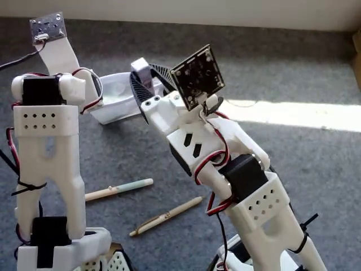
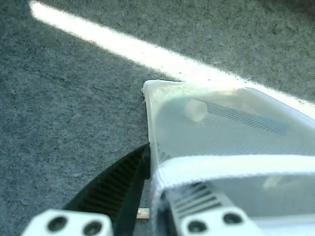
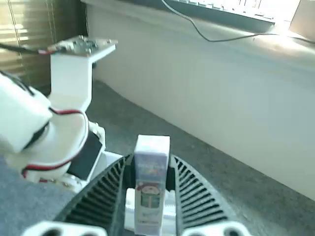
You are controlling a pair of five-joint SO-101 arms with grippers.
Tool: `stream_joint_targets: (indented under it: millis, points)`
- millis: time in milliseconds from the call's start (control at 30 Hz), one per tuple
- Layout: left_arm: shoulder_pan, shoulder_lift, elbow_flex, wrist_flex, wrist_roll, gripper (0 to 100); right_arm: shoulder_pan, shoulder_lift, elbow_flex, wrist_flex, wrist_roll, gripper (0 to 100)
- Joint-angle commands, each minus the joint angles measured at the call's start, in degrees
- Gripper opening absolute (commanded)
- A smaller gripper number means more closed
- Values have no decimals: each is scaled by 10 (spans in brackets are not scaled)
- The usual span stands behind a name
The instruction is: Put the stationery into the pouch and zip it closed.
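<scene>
Right claw (image 3: 150, 167) is closed on one small white-and-lavender block (image 3: 150, 189), which stands upright between the two black ribbed jaws. Left claw (image 2: 153, 169) is clamped on the edge of the pouch (image 2: 221, 132), with the black jaw outside the wall and the other jaw seen through the mesh.

Count: 2 arms, 2 pens, 1 block, 1 pouch.

Nearest the arm bases, the high view gives both pens lying loose on the grey carpet (image 1: 316, 68). The beige pen (image 1: 166, 215) is closer and the green-and-cream pen (image 1: 121, 188) is just beyond it. They lie roughly parallel and do not touch.

Farther out, the translucent white pouch (image 1: 121, 99) is held up off the carpet by the left claw. The right arm leans in over it from the right side, wrist bent, and holds the block (image 1: 140, 70) above the pouch's rim. The left arm stands upright and reaches straight ahead to the pouch.

The left wrist view adds a small pale round item (image 2: 196, 109) visible through the pouch wall; what it is cannot be told. Beyond the pouch, a sunlit strip (image 1: 293, 116) crosses the carpet.
</scene>
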Motion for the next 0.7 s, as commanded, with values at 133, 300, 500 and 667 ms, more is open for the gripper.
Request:
stream_joint_targets:
  millis: [133, 300, 500, 667]
  points:
    - [9, -3, 1, -12, -3, 7, -6, -18, 33, -100, -95, 5]
    - [9, -3, 2, -12, -3, 7, -6, -17, 160, -284, -94, 5]
    - [7, -3, 3, -11, -3, 7, -3, -16, 247, -407, -94, 5]
    - [8, -3, 3, -11, -3, 7, -2, -5, 250, -409, -94, 5]
